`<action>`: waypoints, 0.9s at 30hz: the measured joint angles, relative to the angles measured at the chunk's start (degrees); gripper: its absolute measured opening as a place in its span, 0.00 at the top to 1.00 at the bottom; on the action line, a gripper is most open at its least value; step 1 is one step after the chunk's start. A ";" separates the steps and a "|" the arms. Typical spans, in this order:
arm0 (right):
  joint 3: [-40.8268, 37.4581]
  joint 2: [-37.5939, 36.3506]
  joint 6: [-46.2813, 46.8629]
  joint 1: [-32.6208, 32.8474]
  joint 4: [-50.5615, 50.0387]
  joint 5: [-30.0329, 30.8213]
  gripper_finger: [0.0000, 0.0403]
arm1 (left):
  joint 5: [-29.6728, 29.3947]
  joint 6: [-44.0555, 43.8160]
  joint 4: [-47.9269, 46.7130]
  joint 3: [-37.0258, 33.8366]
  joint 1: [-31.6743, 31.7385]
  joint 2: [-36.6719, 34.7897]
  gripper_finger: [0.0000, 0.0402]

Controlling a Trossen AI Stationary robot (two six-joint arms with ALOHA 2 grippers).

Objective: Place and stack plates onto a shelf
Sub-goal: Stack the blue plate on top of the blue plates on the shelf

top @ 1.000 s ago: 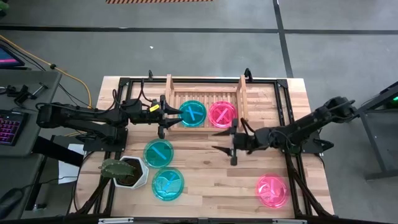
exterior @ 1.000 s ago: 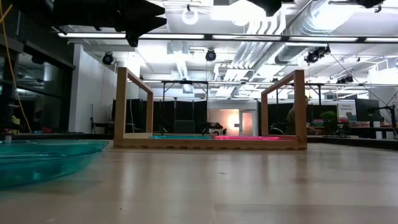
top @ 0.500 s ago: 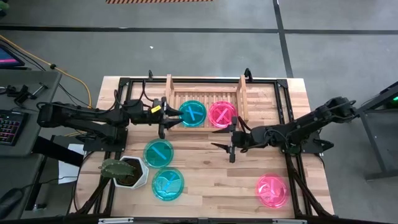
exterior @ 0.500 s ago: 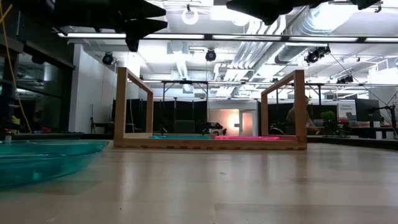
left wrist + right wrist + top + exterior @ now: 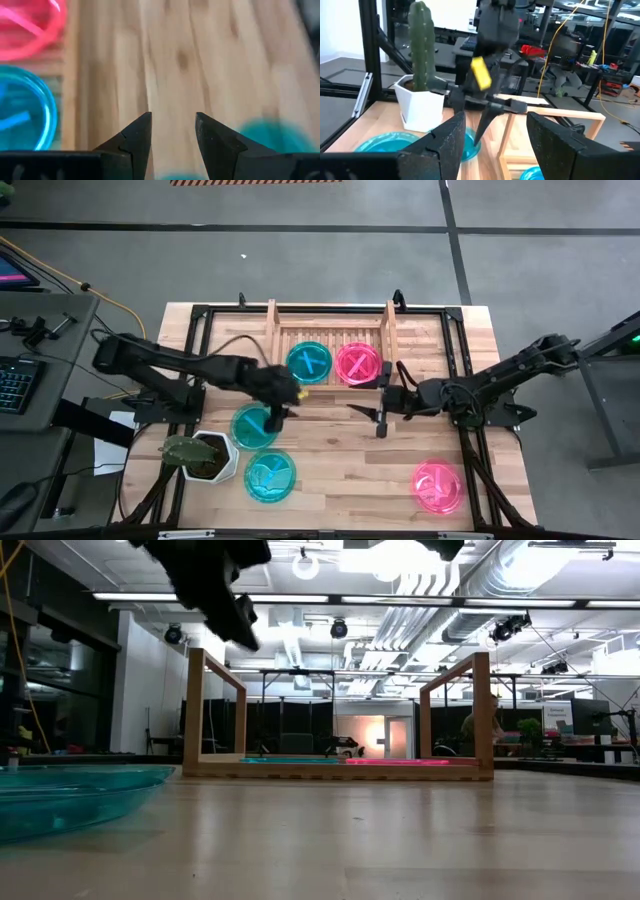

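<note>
So far, two plates are on the shelf and three lie loose on the bench; by my judgement well over half the job remains, and no stacking shows yet.

Nearest the front edge, at about 7 o'clock from the bench's middle, a teal plate lies flat beside the white plant pot. At 4 o'clock, well apart from everything, lies a pink plate. A second loose teal plate lies at 9 o'clock.

The left gripper hangs over the inner edge of that second teal plate. Its fingers stand narrowly apart and empty in the left wrist view, touching nothing that I can make out.

The right gripper waits near the bench's middle, just short of the shelf's front rail. Its fingers are about half open, holding nothing.

Farthest off, at 12 o'clock, the wooden shelf carries one teal plate and one pink plate side by side, each lying flat on the slats. Only five plates are in sight; I cannot tell where any others are.
</note>
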 joint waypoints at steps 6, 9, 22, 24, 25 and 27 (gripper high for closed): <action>0.00 0.00 -0.01 0.07 -0.80 -0.01 0.49 | 0.05 13.37 -7.47 7.05 -4.14 7.74 0.65; 0.00 0.00 0.00 0.07 -1.72 0.01 0.49 | 0.02 22.66 -7.34 7.52 -5.98 10.34 0.65; 0.00 0.02 -0.01 0.07 -4.69 0.03 0.49 | -5.19 36.07 -16.28 7.52 -8.07 20.04 0.65; 0.00 0.02 0.01 0.07 -4.73 0.02 0.49 | -6.85 38.58 -18.47 7.52 -8.08 21.03 0.65; 0.00 0.01 0.01 0.07 -4.73 0.03 0.49 | -8.07 39.54 -18.93 7.50 -8.09 21.38 0.65; 0.00 0.02 0.01 0.07 -4.75 0.03 0.49 | -10.12 41.31 -19.68 7.50 -8.07 21.88 0.65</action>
